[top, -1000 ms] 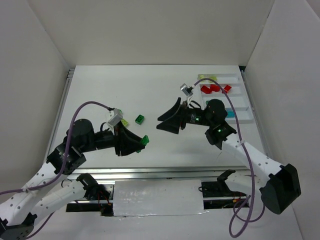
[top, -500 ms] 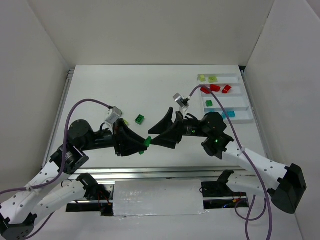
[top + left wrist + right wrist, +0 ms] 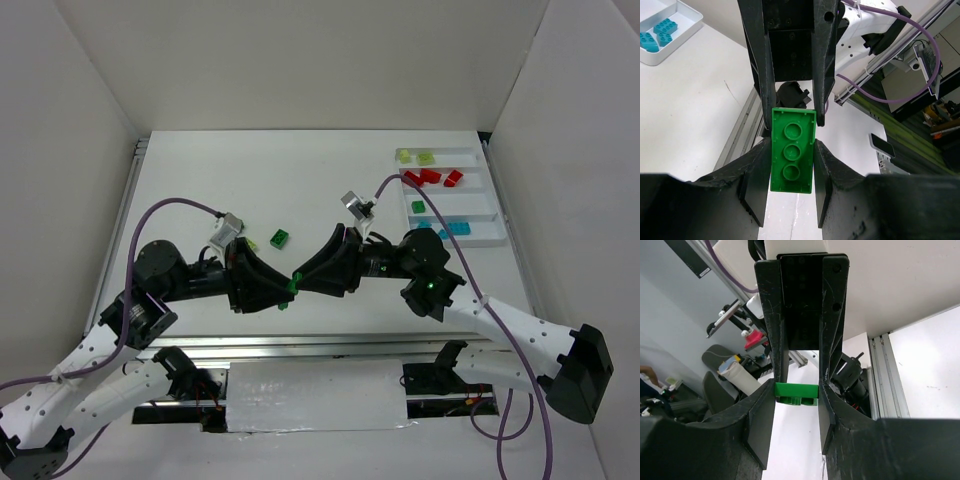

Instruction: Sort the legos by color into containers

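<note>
1. The left gripper (image 3: 791, 150) was clenched on a dark green lego (image 3: 792, 170), its fingers pressed flat against the brick's two long sides, with its hollow underside facing the left wrist camera.
2. The right gripper (image 3: 796, 394) faced it tip to tip and had closed to the brick's width on the free end of the same lego. In the right wrist view the brick filled the gap between its fingers from side to side.
3. The lego hung between the two grippers above the near middle of the table (image 3: 200, 180), well apart from the white tray (image 3: 465, 205) at the far right.
4. The tray's four compartments, counted from the far one, held:
   - two pale yellow-green legos (image 3: 414, 157)
   - about three red legos (image 3: 430, 177), bunched so the count was unsure
   - one green lego (image 3: 418, 206)
   - about three cyan legos (image 3: 460, 229)
5. One loose green lego (image 3: 280, 238) lay on the table, and one small yellow-green piece (image 3: 250, 243) lay to its left, beside the left wrist.
</note>
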Tool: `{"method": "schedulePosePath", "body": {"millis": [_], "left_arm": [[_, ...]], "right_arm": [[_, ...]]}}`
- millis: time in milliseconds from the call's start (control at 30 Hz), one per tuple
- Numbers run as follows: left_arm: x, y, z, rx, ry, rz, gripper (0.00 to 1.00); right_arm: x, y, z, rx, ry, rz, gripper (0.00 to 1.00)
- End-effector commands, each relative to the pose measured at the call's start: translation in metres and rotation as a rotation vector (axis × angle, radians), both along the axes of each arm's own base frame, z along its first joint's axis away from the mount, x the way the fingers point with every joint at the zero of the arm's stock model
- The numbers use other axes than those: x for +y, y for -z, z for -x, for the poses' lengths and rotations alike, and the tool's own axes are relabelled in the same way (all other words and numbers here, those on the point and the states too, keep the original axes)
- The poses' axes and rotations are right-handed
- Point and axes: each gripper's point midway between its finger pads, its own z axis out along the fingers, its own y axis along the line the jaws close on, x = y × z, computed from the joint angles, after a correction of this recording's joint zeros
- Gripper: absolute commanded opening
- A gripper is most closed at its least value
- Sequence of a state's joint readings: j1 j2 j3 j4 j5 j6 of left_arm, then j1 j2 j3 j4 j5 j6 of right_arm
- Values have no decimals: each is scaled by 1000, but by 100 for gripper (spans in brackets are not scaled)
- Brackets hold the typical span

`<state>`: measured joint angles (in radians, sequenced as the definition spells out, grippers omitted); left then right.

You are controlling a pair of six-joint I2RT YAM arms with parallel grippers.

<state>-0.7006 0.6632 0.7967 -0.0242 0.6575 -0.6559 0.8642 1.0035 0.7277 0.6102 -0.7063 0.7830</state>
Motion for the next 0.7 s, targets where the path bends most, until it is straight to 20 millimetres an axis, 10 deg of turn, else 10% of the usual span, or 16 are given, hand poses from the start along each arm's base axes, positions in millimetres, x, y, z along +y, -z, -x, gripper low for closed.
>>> {"method": "schedulePosePath", "body": {"millis": [0, 133, 267, 300, 667], "left_arm": [[3, -21, -1, -63, -19, 51, 0], [4, -23, -3, -62, -31, 51, 0], [4, -17, -8, -47, -60, 24, 62], [5, -17, -10, -44, -72, 20, 97], [62, 19, -87, 103, -652, -232, 99]], "right_arm": [[0, -19, 4, -41, 0, -44, 6], [1, -15, 4, -47, -4, -42, 0], [0, -11, 3, -53, 6, -40, 0], [0, -10, 1, -51, 16, -31, 0], [-11, 50, -83, 99, 390, 196, 0]]}}
